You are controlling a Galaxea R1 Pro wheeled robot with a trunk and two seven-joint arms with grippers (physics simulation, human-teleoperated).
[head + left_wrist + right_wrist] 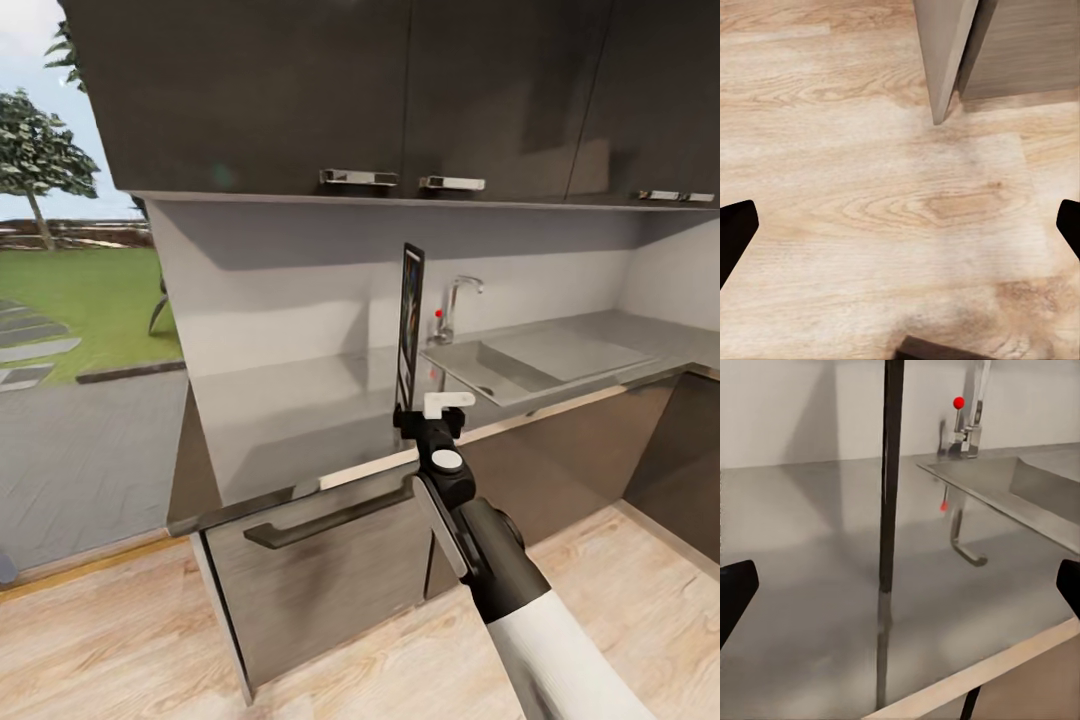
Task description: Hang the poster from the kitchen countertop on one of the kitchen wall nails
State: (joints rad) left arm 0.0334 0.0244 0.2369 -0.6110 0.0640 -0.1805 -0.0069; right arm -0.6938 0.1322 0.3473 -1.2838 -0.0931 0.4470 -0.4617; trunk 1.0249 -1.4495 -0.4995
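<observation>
One kitchen countertop [300,400], grey metal, w/ inset sink [560,355] & chrome tap [455,305]. Poster [410,325] upright, edge-on, near front edge, left of sink. Right gripper [432,415] just below poster; grip state can't tell. Left gripper [900,229] spread wide over wood floor [870,210].

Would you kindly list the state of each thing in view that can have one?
poster: upright on its edge on the kitchen countertop, seen edge-on, not gripped
right end effector: open, just short of the poster
left end effector: open, empty, over wood floor
upper cabinet doors: closed
tap: no water visible
</observation>
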